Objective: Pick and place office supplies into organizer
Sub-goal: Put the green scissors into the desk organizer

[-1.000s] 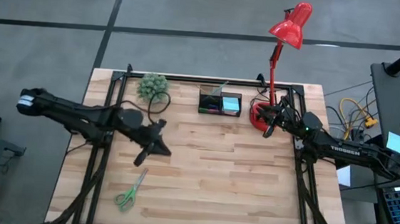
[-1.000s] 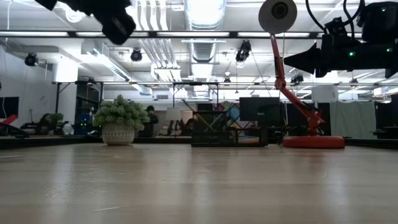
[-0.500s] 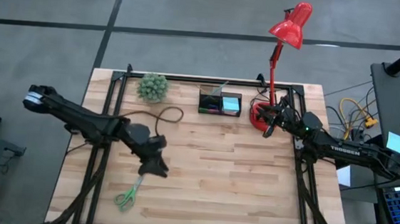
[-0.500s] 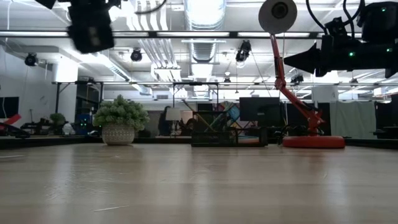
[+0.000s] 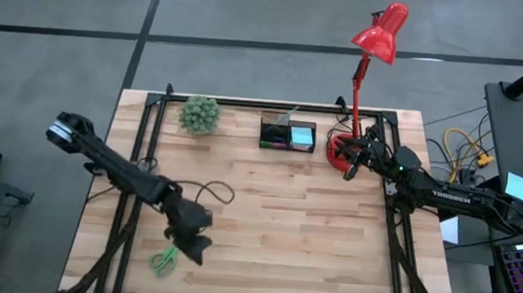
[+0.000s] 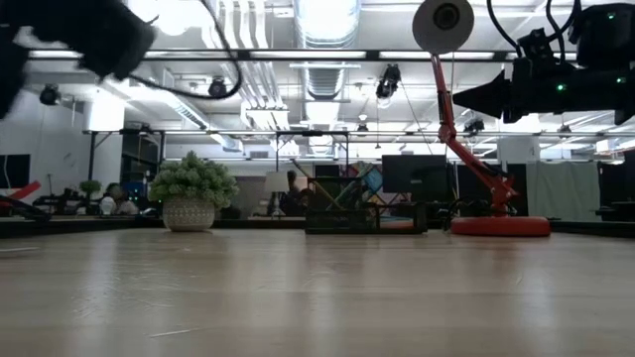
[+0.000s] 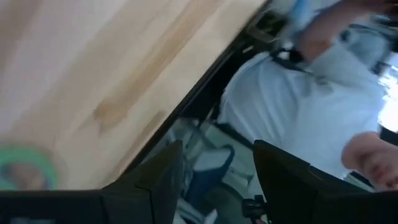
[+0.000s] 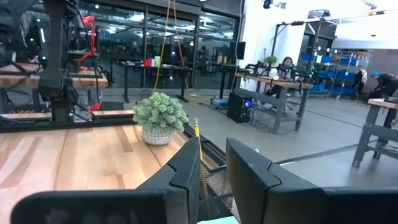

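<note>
Seen from above, the left pincer hangs over the desk toward 7 o'clock, just beside the scissors, whose green handles lie at its 8 o'clock side; whether it touches them cannot be told. In the left wrist view its two dark fingers stand well apart with nothing between them, and a green blur of the scissors shows near the desk's edge, with a person in a light shirt beyond it. The organizer sits at 12 o'clock near the desk's far edge, between the plant at its 9 o'clock and the red lamp at its 3 o'clock; coloured items already lie inside it. The right pincer waits by the lamp's base at 2 o'clock, its fingers set narrow with nothing held, and a pencil stands in the organizer ahead of it.
</note>
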